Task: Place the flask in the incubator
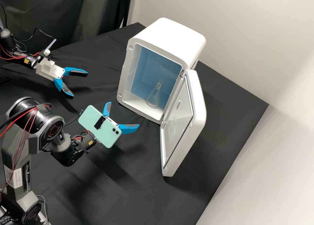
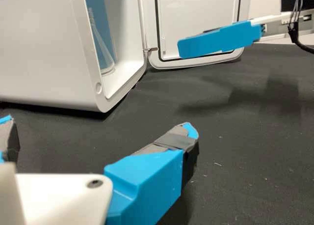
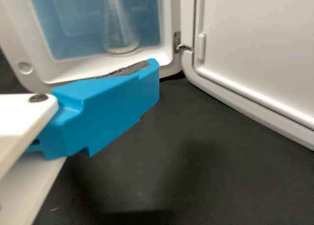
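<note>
From the high view, the white incubator (image 1: 170,38) stood on the black bench (image 1: 114,185) at about 1 o'clock from the middle, its door (image 1: 193,120) swung open toward 5 o'clock. The clear flask (image 1: 155,95) stood upright on the floor of the blue chamber, toward the door side. The left gripper (image 1: 77,82) hung above the bench at the incubator's 9 o'clock, well apart from it, its claw spread and holding nothing. The right gripper (image 1: 123,115), with a mint-green phone (image 1: 99,126) on its wrist, hung at 7 o'clock of the opening, near the lower rim, its claw likewise spread and empty. In the left wrist view, that arm's two fingers stood wide apart over the bench; beyond them were the incubator's outer side wall, the flask partly seen through the opening, and one blue finger of the right gripper before the door. In the right wrist view, one blue finger lay close to the front rim, the flask stood inside the chamber beyond it, and the open door hung beside.
</note>
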Action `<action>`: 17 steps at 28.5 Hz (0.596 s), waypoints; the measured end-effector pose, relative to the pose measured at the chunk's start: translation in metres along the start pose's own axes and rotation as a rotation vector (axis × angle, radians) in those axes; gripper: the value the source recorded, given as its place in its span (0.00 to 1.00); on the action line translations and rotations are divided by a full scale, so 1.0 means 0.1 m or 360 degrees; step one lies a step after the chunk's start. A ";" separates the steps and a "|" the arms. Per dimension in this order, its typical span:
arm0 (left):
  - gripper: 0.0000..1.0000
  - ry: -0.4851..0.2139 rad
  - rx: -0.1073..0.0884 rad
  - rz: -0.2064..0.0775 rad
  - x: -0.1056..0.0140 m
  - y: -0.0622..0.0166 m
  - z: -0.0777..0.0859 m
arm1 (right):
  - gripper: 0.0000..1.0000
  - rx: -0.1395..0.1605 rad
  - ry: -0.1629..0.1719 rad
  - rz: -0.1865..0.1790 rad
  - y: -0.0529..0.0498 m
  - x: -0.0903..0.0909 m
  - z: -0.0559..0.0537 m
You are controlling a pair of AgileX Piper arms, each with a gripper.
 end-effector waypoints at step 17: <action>1.00 0.0003 0.0004 -0.0002 -0.01 0.000 -0.02 | 1.00 0.0054 0.0000 -0.0021 -0.02 -0.02 0.01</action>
